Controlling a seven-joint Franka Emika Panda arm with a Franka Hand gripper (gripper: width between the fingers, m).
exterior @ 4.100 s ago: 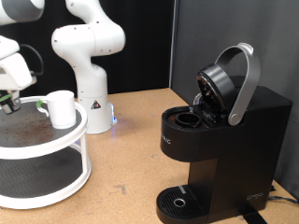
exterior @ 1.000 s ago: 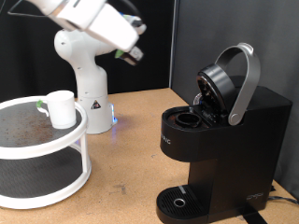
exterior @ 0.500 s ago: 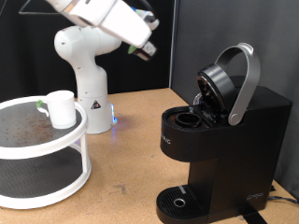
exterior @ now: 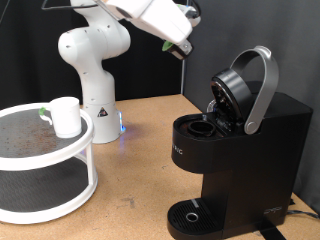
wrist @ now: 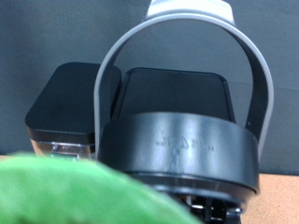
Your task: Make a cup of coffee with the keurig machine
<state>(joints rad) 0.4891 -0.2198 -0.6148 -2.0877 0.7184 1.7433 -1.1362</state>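
The hand [exterior: 182, 45] hangs high in the air near the exterior view's top, above and to the left of the keurig machine [exterior: 240, 150]; whether it is open or closed I cannot tell. In the wrist view a blurred green mass [wrist: 65, 191] fills the near corner, in front of the machine's raised lid [wrist: 177, 149] and grey arched handle [wrist: 187, 42]. The machine stands on the wooden worktop [exterior: 140, 175] with its pod chamber [exterior: 202, 127] exposed. Well apart, at the exterior view's left, the cup [exterior: 66, 116] sits upright on the top tier of a white 2-tier stand [exterior: 60, 175].
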